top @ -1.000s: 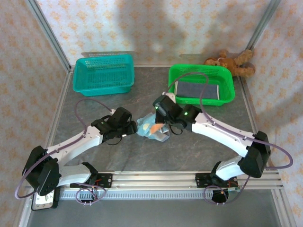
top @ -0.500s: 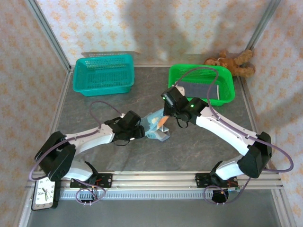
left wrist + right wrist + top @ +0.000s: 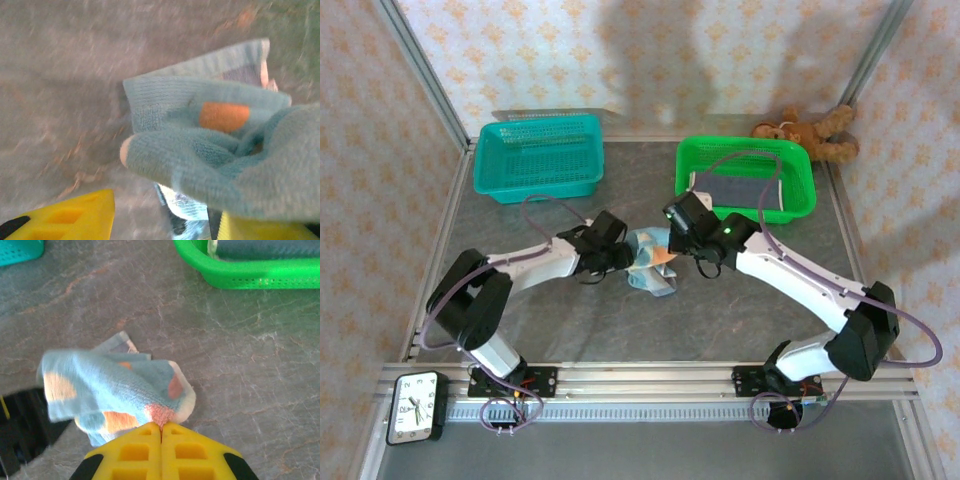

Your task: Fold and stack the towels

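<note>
Two arms meet at one crumpled teal towel (image 3: 650, 264) near the middle of the table (image 3: 570, 315). Right fingers (image 3: 135, 450) are pressed together, pinching the towel's pink-edged corner. Left fingers (image 3: 75, 215) stand apart, with the towel draped over one of them, unclamped.

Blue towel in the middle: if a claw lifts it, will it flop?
Probably floppy: the towel bunches in soft folds where the right claw pinches its edge. Likely light and grippy, given its fuzzy terry surface.
</note>
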